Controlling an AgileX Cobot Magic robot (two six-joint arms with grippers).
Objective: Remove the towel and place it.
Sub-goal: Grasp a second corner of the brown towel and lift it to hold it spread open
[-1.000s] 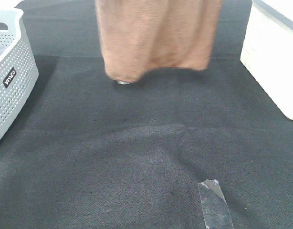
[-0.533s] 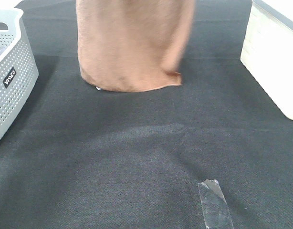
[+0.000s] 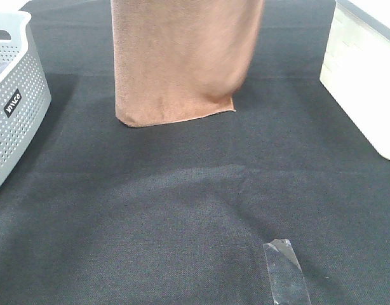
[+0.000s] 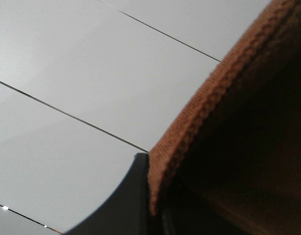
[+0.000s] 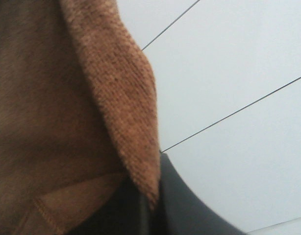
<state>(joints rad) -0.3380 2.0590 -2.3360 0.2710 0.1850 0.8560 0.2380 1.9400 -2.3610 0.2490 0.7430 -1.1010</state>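
Observation:
The brown towel (image 3: 182, 57) hangs down from above the top of the exterior high view, over the far middle of the black table (image 3: 182, 210). Its lower hem sits at or just above the cloth; I cannot tell if it touches. Neither gripper shows in that view. In the left wrist view the left gripper (image 4: 153, 205) pinches the towel's stitched edge (image 4: 209, 103) against a dark finger (image 4: 133, 196). In the right wrist view the right gripper (image 5: 150, 205) is closed on the plush towel edge (image 5: 121, 98), with a pale ceiling behind.
A grey perforated basket (image 3: 14, 95) stands at the left edge of the table. A white box (image 3: 363, 82) stands at the right edge. A strip of clear tape (image 3: 285, 273) lies on the cloth near the front right.
The hanging towel has swung left and then settled a little back to the right. Its lower hem now hangs lower and flatter, and the white tag no longer shows.

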